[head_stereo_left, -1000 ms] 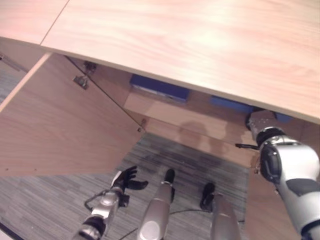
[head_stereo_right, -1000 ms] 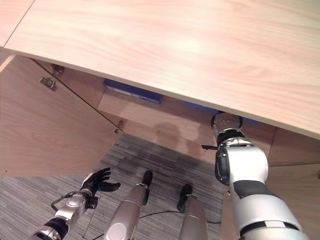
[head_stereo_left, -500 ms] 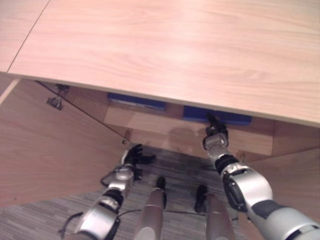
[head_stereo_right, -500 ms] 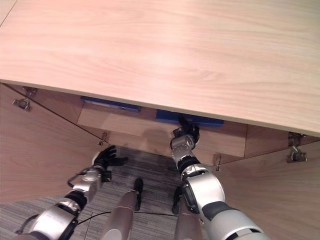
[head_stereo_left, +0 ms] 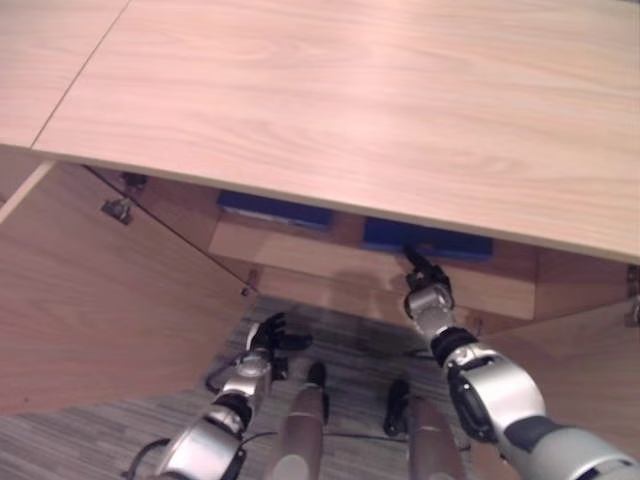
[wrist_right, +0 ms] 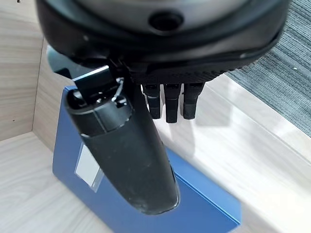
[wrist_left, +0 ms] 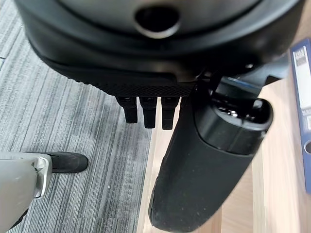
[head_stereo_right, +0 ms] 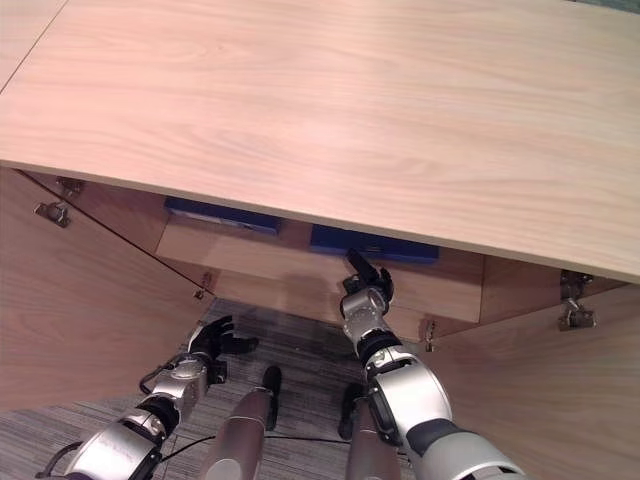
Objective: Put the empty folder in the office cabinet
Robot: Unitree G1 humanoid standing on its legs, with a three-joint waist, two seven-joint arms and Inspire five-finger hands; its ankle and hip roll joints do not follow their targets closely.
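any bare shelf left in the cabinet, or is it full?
Bare shelf shows along the front edge and between the two blue folders: left one, right one. Crowded at the right folder, where the right robot hand reaches. Left robot hand hangs over the carpet.

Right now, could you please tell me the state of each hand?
Left hand: open, holding nothing, above the carpet.
Right hand: open, holding nothing, just above the blue folder in the cabinet.

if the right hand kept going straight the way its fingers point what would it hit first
Most likely the blue folder lying flat on the wooden cabinet shelf. The right hand points straight at it, fingers extended and holding nothing. Depth is hard to judge, so it might brush the shelf's front edge first.
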